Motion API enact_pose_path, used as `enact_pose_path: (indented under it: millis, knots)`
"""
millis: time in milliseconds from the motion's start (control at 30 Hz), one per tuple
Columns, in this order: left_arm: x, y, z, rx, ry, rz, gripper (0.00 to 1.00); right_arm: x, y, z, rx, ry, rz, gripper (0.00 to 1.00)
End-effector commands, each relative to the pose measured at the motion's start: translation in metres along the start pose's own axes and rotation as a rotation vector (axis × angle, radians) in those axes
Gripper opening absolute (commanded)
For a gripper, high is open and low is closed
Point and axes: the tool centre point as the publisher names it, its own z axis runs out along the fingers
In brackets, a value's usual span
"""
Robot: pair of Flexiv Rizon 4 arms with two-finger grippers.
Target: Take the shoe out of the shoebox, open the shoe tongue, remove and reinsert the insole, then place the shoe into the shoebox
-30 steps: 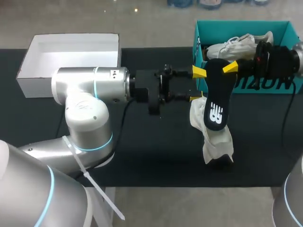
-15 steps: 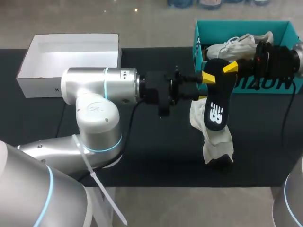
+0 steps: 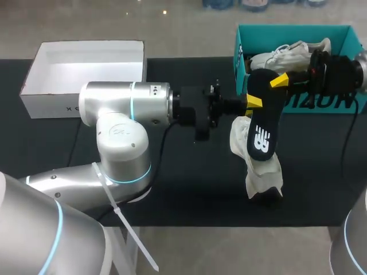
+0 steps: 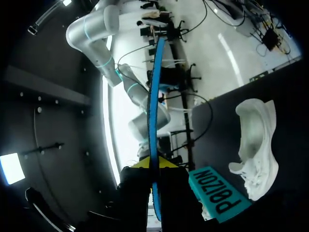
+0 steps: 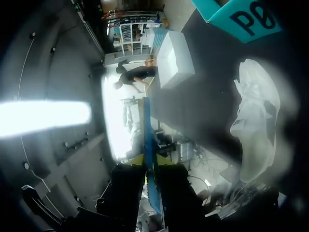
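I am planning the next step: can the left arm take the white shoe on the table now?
Probably not yet. The left gripper is shut on the insole, which the right gripper also holds. The shoe lies on the table with nothing on it, but the left gripper is occupied.

— Where's the shoe (image 3: 259, 167)?
— On the table's (image 3: 183, 189) right half, in front of the shoebox (image 3: 241, 43), with the insole (image 3: 261, 123) above it.
— And the open box (image 3: 86, 60)?
— Back left.
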Motion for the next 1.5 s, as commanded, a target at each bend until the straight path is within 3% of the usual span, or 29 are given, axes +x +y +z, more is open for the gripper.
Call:
enact_pose_path:
  millis: [33, 233, 333, 467, 500, 533, 600, 1133, 1367, 1500]
  knots:
    - [0.004, 0.001, 0.001, 0.000, -0.005, -0.002, 0.00, -0.007, -0.006, -0.012, -0.048, -0.015, 0.015, 1.00]
    - [0.010, 0.000, -0.003, 0.007, -0.006, -0.021, 0.00, -0.036, -0.021, -0.054, -0.149, -0.128, 0.034, 1.00]
    - [0.013, 0.000, -0.007, 0.008, -0.002, -0.029, 0.00, -0.044, -0.036, -0.075, -0.178, -0.208, -0.046, 1.00]
    - [0.017, 0.001, -0.010, 0.007, 0.001, -0.036, 0.00, -0.045, -0.061, -0.087, -0.126, -0.460, -0.264, 1.00]
    - [0.017, 0.001, -0.011, 0.006, 0.002, -0.038, 0.00, -0.045, -0.067, -0.090, -0.155, -0.560, -0.290, 1.00]
    - [0.017, 0.001, -0.011, 0.005, 0.002, -0.039, 0.00, -0.043, -0.071, -0.094, -0.200, -0.592, -0.292, 1.00]
    - [0.018, 0.001, -0.011, 0.005, 0.003, -0.040, 0.00, -0.036, -0.076, -0.107, -0.277, -0.581, -0.296, 1.00]
    - [0.017, -0.004, -0.009, 0.028, 0.035, -0.049, 0.00, -0.036, -0.076, -0.107, -0.277, -0.581, -0.296, 1.00]
    - [0.015, -0.005, -0.014, 0.023, 0.036, -0.045, 0.00, -0.059, -0.089, -0.114, -0.079, -0.743, -0.445, 1.00]
    - [0.015, -0.007, -0.017, 0.023, 0.039, -0.045, 0.00, -0.069, -0.101, -0.126, 0.032, -0.784, -0.525, 1.00]
